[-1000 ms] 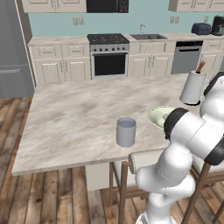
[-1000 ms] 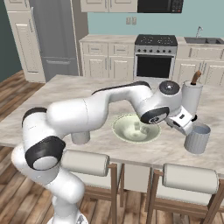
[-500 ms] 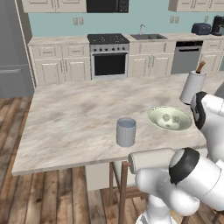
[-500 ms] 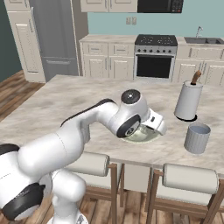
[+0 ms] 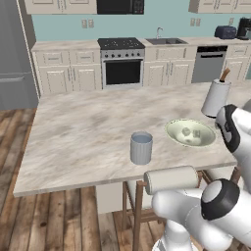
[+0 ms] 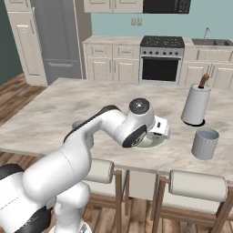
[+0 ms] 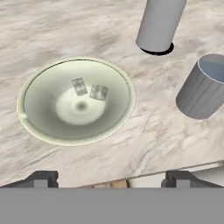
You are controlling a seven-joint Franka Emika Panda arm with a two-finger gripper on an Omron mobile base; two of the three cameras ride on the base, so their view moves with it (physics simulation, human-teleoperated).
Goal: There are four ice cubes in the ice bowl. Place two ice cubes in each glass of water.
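Inside ice bowl (image 7: pixel 26 94) I see two ice cubes (image 7: pixel 89 89): tiny, slippery; pincer (image 7: pixel 109 179) spread wide, empty; grip flat sides.

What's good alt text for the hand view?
Two ice cubes lie side by side in a pale green bowl on a marble counter. A grey glass and a white holder stand to the right.

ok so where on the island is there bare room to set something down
The widest bare patch is the marble counter left of the near glass, back to its far edge. Another lies behind the ice bowl. It is crowded on the right, between bowl, white holder and second glass.
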